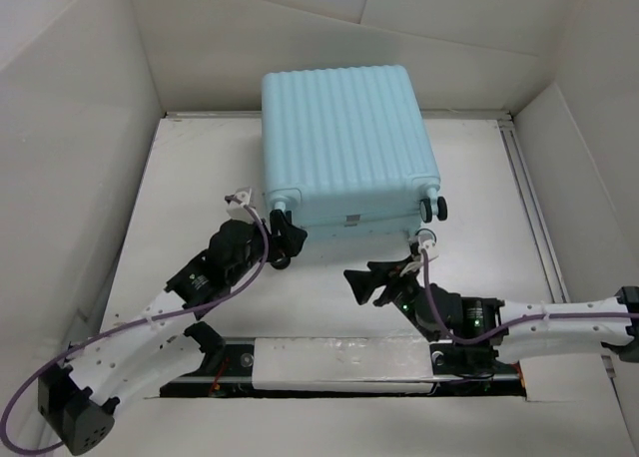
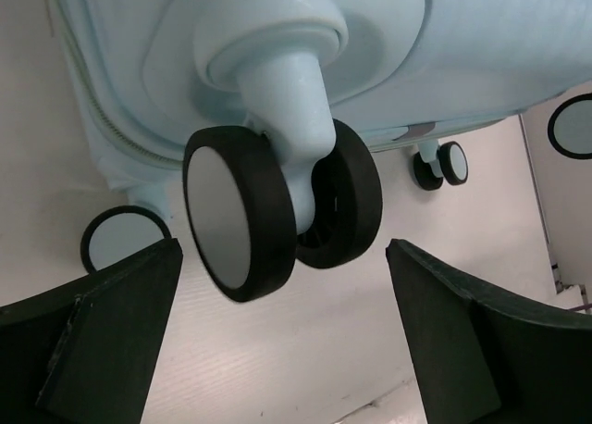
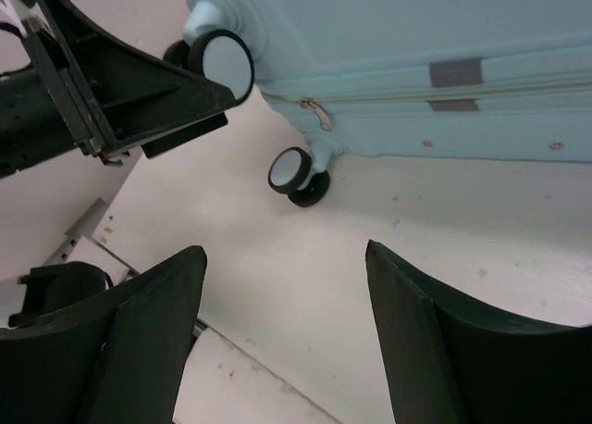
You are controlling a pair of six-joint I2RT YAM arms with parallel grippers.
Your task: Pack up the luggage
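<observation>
While the luggage [image 1: 344,143] lies zipped, left claw [image 1: 283,240] wide by its wheel [image 2: 242,213], right claw [image 1: 363,284] wide.

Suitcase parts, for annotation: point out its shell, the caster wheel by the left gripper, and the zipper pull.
suitcase shell [image 1: 344,138], top external view, ribbed top face.
caster wheel [image 2: 239,216], left wrist view, pale disc face.
zipper pull [image 3: 320,115], right wrist view, metal tab.
</observation>
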